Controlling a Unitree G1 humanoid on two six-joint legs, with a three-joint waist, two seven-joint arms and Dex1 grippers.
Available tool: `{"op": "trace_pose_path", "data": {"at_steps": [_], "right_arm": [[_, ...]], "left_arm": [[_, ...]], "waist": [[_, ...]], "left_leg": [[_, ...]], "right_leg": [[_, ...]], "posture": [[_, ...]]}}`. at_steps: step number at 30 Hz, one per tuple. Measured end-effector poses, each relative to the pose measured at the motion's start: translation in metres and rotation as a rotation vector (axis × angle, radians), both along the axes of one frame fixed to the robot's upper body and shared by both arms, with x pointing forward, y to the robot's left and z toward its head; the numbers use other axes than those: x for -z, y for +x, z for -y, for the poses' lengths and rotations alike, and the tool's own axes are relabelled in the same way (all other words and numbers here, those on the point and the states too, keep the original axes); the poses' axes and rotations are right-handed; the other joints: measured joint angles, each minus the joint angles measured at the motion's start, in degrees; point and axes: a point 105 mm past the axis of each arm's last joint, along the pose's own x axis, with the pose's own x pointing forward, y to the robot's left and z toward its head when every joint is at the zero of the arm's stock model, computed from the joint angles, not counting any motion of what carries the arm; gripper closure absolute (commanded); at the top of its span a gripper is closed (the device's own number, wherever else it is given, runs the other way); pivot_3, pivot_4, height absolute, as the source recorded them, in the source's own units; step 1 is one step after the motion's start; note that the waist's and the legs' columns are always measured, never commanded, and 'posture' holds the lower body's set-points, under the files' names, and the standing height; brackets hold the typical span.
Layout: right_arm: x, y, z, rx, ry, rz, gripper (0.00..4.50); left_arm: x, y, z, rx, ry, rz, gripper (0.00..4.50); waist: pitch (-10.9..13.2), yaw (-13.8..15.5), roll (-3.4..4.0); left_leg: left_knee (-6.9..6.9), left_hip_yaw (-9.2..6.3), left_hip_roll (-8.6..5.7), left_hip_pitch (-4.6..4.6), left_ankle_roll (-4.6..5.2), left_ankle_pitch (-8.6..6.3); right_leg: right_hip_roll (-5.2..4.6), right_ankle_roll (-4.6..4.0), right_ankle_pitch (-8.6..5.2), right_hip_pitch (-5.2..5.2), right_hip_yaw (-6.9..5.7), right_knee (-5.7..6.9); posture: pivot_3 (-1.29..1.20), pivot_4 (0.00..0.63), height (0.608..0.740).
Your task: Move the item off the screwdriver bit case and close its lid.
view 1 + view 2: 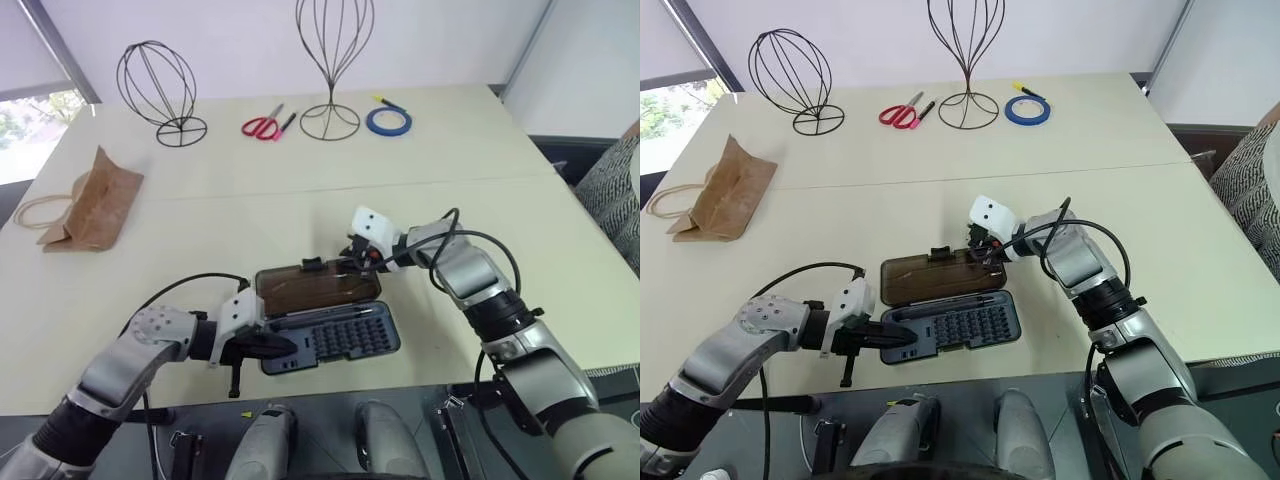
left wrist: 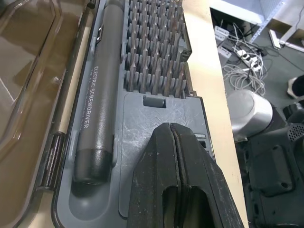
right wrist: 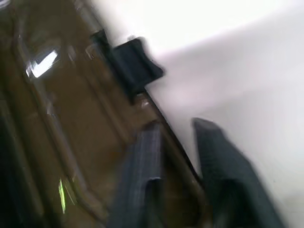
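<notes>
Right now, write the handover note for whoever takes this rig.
Left gripper: fingers shut, empty, pressing on the near-left end of the screwdriver bit case.
Right gripper: fingers astride the far edge of the lid, beside its latch tab; whether the grip is firm is unclear.
Done: paper bag is off the case, lying at the table's far left.
Left: swing the open lid over the base and shut it.

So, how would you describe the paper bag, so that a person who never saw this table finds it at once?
Start at the pale table and go to its far left edge, by the window. There, well apart from the open screwdriver bit case, lies the paper bag. It is the one crumpled brown thing, with beige string handles looping off its left side.
</notes>
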Motion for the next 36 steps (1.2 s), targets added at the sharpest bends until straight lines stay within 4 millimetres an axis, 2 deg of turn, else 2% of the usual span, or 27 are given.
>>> {"op": "trace_pose_path", "data": {"at_steps": [17,20,23,31,36], "right_arm": [[0.0,-0.004,0.002,-0.037,-0.048,0.063,4.49],[0.003,-0.002,0.003,-0.047,-0.071,0.071,3.57],[0.006,0.002,0.007,-0.046,-0.098,0.061,2.08],[-0.003,0.023,0.004,-0.131,-0.184,0.044,2.08],[-0.003,0.028,0.002,-0.178,-0.204,0.018,2.08]], "left_arm": [[-0.004,-0.001,0.005,-0.025,0.026,-0.015,4.5],[-0.005,-0.001,0.005,-0.028,0.033,-0.021,4.5],[-0.005,-0.001,0.005,-0.029,0.038,-0.025,4.5],[-0.008,0.007,0.008,-0.051,0.033,0.002,4.5],[-0.007,0.009,0.009,-0.063,0.033,0.012,4.5]], "waist": [[0.0,0.1,0.03],[0.0,0.1,0.03],[0.0,0.1,0.03],[0.0,-0.2,0.03],[0.0,-0.3,0.03]], "left_leg": [[0.0,0.0,0.0,0.03,0.0,0.0],[0.01,0.02,0.0,0.03,0.0,0.0],[0.01,0.02,-0.01,0.02,0.0,0.0],[-0.01,0.06,0.01,0.02,-0.01,0.0],[0.0,0.03,0.01,0.03,-0.01,0.01]], "right_leg": [[0.0,-0.02,0.01,0.05,0.01,-0.01],[0.0,-0.02,0.01,0.05,0.0,-0.01],[0.0,-0.02,0.01,0.04,0.01,-0.02],[0.04,-0.04,0.02,0.02,0.0,-0.01],[0.05,-0.07,0.04,0.02,0.0,0.0]], "posture": [[0.0,0.15,0.74],[0.0,0.15,0.74],[0.0,0.15,0.74],[0.0,0.15,0.74],[0.0,0.15,0.74]]}}
